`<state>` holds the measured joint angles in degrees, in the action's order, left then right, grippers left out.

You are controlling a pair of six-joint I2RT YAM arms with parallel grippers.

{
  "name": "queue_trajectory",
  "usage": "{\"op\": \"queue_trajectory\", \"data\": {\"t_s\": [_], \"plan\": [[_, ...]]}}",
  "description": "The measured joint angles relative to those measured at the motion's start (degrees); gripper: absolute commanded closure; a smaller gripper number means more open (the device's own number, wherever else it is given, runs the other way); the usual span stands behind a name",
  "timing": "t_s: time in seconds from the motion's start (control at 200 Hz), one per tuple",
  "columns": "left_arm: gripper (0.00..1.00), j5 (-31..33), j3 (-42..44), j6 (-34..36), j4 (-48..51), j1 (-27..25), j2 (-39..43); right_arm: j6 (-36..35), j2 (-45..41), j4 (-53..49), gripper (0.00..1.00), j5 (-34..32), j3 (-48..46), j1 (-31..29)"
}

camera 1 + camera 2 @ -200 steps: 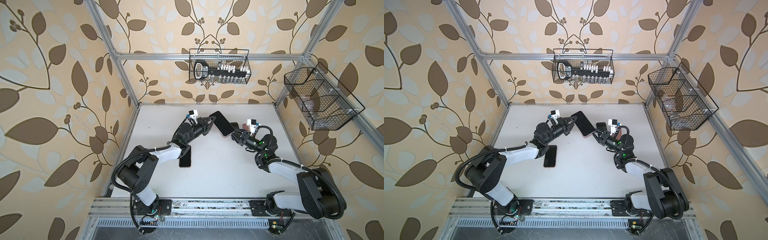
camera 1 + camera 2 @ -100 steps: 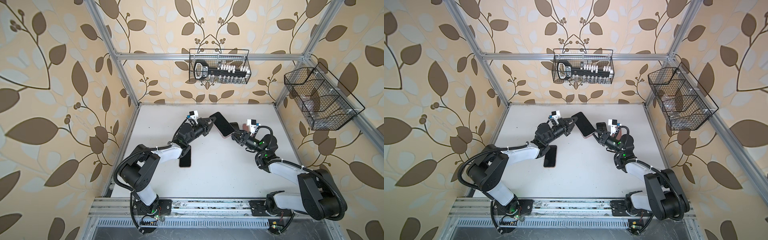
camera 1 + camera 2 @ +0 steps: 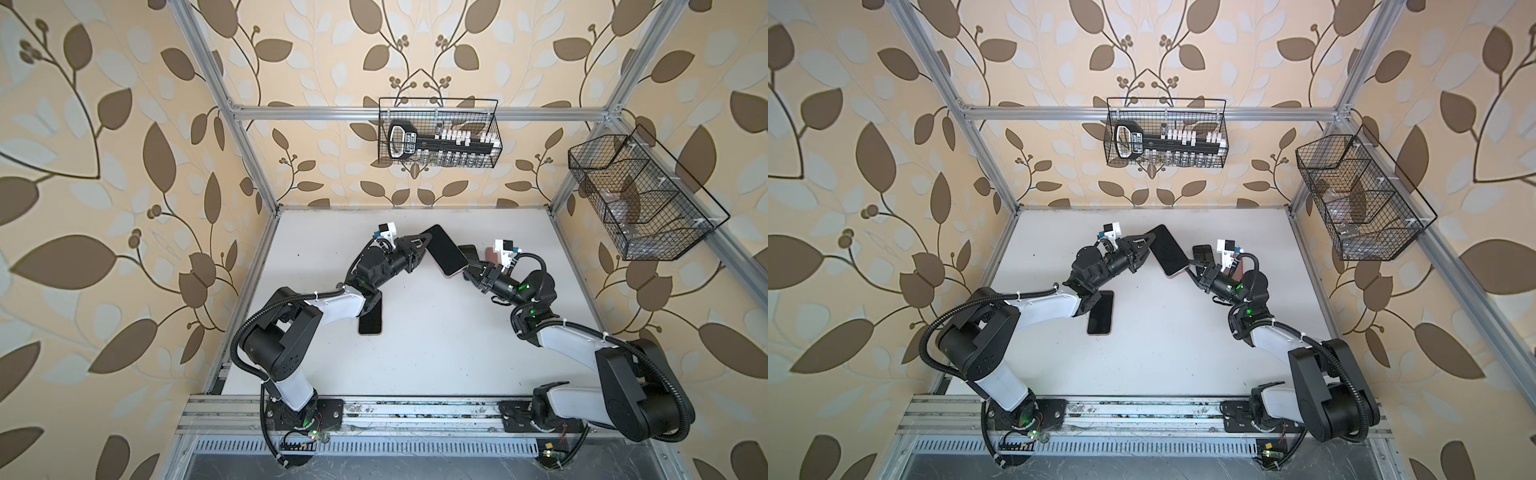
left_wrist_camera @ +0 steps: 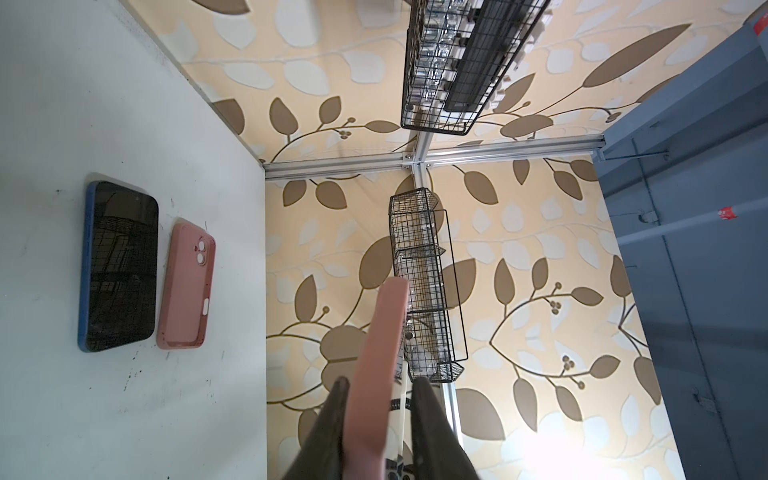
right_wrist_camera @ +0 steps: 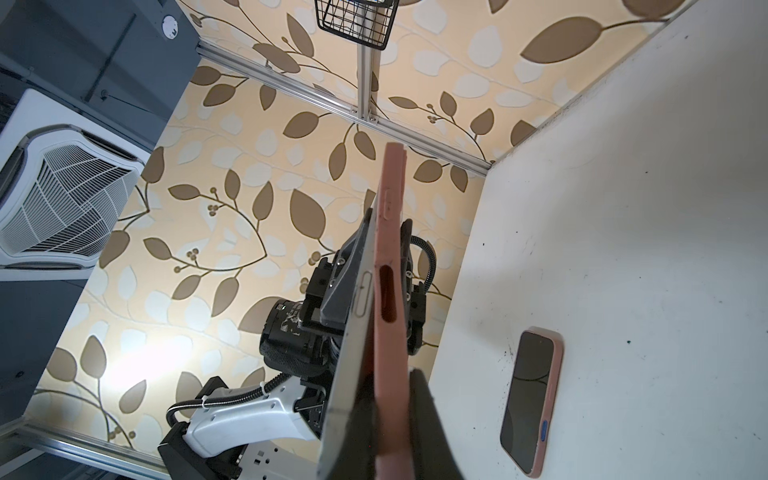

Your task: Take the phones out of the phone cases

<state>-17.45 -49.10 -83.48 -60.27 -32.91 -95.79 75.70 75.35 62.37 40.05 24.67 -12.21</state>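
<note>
Phone (image 3: 446, 254) is a flat, round-cornered slab of glossy black glass with a grey metal rim, seated in a matte pink phone case (image 5: 390, 291) that has a slot cut in its side. It hangs tilted in the air above the white table (image 3: 415, 365), between my two grippers. Along one long side the metal rim stands clear of the pink wall, leaving a narrow wedge of gap. My right gripper (image 5: 392, 374) is clenched on the case's edge. My left gripper (image 4: 379, 380) sits slack around the other end: one finger (image 4: 338, 399) touches the case, its partner stands off.
</note>
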Motion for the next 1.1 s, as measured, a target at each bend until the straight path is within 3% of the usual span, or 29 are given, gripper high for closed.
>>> {"op": "queue_trajectory", "data": {"t_s": [0.605, 0.825, 1.1], "plan": [[0.35, 0.04, 0.00, -0.76, 0.09, 0.00, -0.15, 5.70, 1.18, 5.95, 1.00, -3.26, -2.21, 0.72], [0.27, 1.07, 0.02, 0.74, 9.22, 0.00, 4.28, 6.84, 2.89, 7.69, 1.00, -5.38, -2.27, 0.76], [0.24, 1.49, -0.33, 3.89, 18.18, -0.04, 10.69, 7.80, 4.79, 9.57, 1.00, -7.19, -2.27, 0.76]]}}
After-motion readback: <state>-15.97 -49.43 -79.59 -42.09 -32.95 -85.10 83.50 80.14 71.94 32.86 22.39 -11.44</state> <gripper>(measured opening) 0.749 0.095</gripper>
